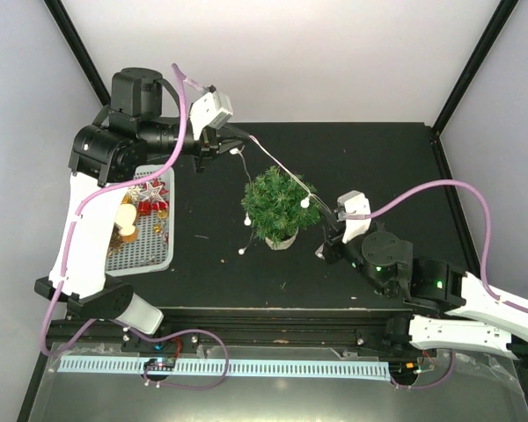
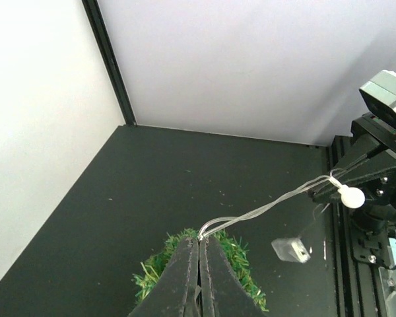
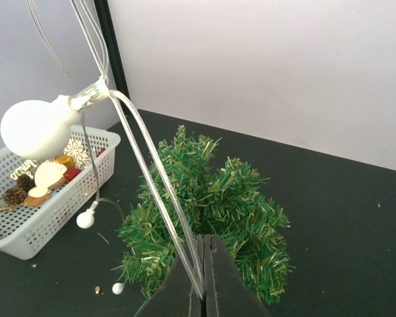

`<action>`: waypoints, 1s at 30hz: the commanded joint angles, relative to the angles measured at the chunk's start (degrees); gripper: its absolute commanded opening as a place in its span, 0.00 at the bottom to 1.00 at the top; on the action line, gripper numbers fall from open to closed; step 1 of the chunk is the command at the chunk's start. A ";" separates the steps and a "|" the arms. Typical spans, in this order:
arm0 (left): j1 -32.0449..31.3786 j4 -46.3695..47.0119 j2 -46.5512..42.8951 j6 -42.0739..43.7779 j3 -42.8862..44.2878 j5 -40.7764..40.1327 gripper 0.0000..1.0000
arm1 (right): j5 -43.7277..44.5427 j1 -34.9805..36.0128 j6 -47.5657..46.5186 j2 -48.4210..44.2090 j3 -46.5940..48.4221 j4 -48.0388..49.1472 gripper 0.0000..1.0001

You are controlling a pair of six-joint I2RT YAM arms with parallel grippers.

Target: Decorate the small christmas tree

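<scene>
On the black counter (image 1: pixel 361 264), clear of every edge, stands the small christmas tree (image 1: pixel 277 207); left claw (image 2: pixel 199 243) and right claw (image 3: pixel 204 239) each clench the light string (image 3: pixel 36 129) above it.

We record a white slatted basket (image 1: pixel 146 253) at the left side of the black table (image 1: pixel 378 167), containing a snowflake ornament (image 1: pixel 150 189), a cream disc (image 1: pixel 126 220) and pinecones (image 3: pixel 14 195), plus a light string (image 1: pixel 277 165) of clear wire carrying round white bulbs (image 3: pixel 36 129), with a small clear box (image 2: pixel 290 249) dangling below it.
</scene>
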 commanded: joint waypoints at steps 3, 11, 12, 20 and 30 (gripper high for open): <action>0.41 7.02 1.16 -0.24 6.74 -5.66 0.01 | 4.28 0.18 -1.15 -1.32 -1.05 -1.91 0.01; 0.00 12.40 2.86 -0.73 8.68 -7.71 0.02 | 5.99 0.22 -2.48 -1.03 -1.04 -0.84 0.01; -0.04 12.97 3.15 -0.81 8.95 -8.16 0.02 | 6.00 0.14 -2.70 -1.01 -1.15 -0.80 0.01; -0.10 19.12 6.47 -0.41 9.29 -13.41 0.02 | 9.71 0.22 -1.82 -0.56 -1.36 -2.98 0.01; -0.31 26.50 11.16 -0.88 9.82 -24.81 0.01 | 11.86 0.12 -0.31 1.09 -1.62 -4.67 0.01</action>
